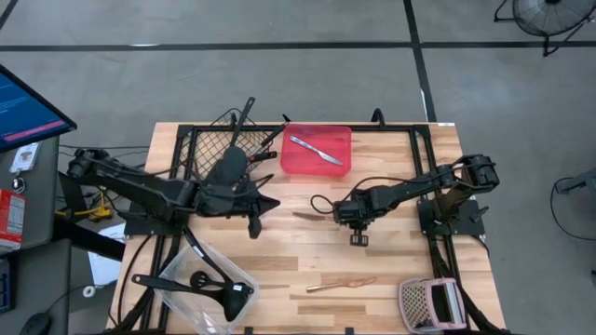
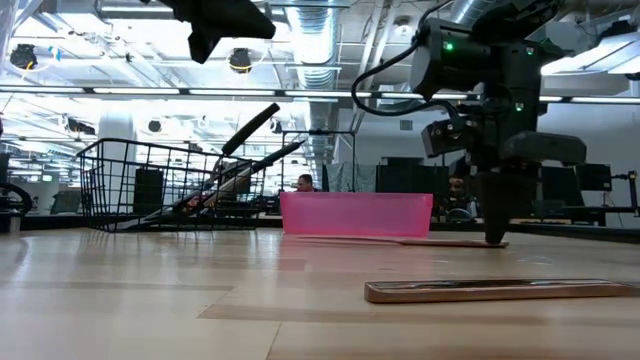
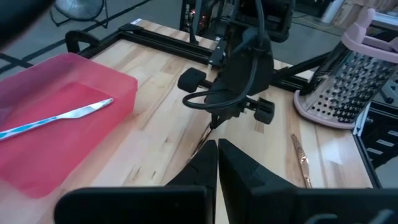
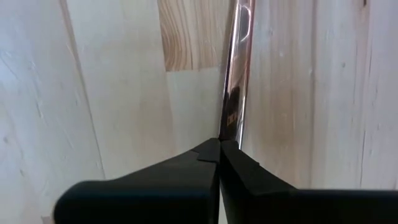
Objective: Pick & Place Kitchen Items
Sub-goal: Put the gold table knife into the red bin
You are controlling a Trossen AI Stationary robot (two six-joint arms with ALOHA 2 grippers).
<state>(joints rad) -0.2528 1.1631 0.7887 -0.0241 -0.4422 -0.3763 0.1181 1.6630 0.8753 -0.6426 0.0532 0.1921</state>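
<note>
My right gripper (image 1: 337, 216) stands at mid-table, pointing down, shut on a slim copper utensil (image 1: 307, 216) that lies flat on the wood. My left gripper (image 1: 277, 202) hovers shut and empty above the table, left of that utensil; in its own wrist view its fingers (image 3: 217, 158) meet with nothing between them. A second copper stick (image 1: 340, 284) lies nearer the front edge. A silver knife (image 1: 315, 149) lies in the red tray (image 1: 343, 138). Black utensils stick out of the wire basket (image 1: 200, 140) and lie in the clear tub (image 1: 191, 300). My right gripper pinches the copper utensil's near end (image 4: 229, 127) between its two fingertips. The fingers come from above, pointing down. The utensil runs away from the tips and rests flat on the table along its length (image 2: 400, 240).
A pinkish mesh grater (image 1: 428, 303) lies at the front right corner. The basket stands at the back left, the red tray at the back middle, the tub at the front left. Bare wood shows between the tray and the front stick.
</note>
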